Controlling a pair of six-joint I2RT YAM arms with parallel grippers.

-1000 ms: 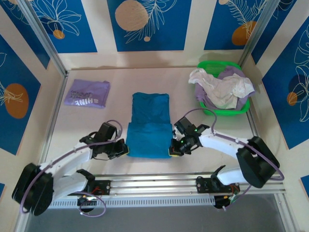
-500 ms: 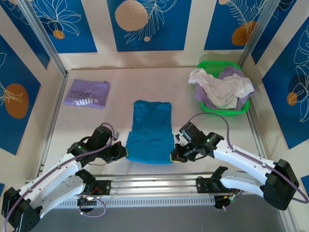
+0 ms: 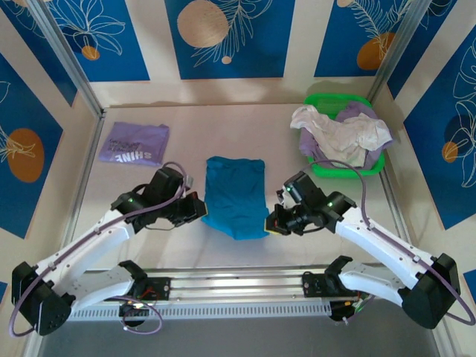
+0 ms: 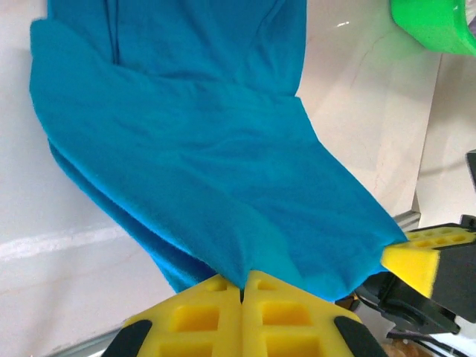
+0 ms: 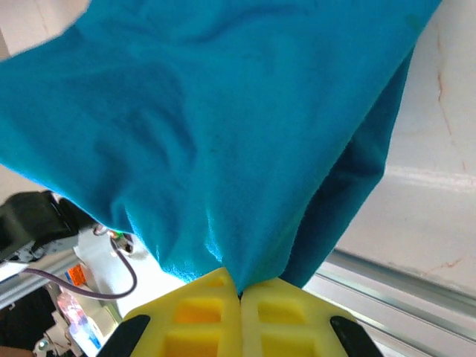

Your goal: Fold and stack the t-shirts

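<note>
Centre frame, a teal t-shirt lies half lifted off the table. The left gripper and right gripper each pinch a near hem corner, jaws clamped together. Best judged: carry both corners toward the frame's top evenly, keeping the hem taut and level.

Teal t-shirt partly off-frame.

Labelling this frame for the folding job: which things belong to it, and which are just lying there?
Job:
teal t-shirt, pinched by left fingers and right fingers
folded lavender t-shirt
heap of t-shirts in the basket

Just there:
green basket
blue wall panels
</note>
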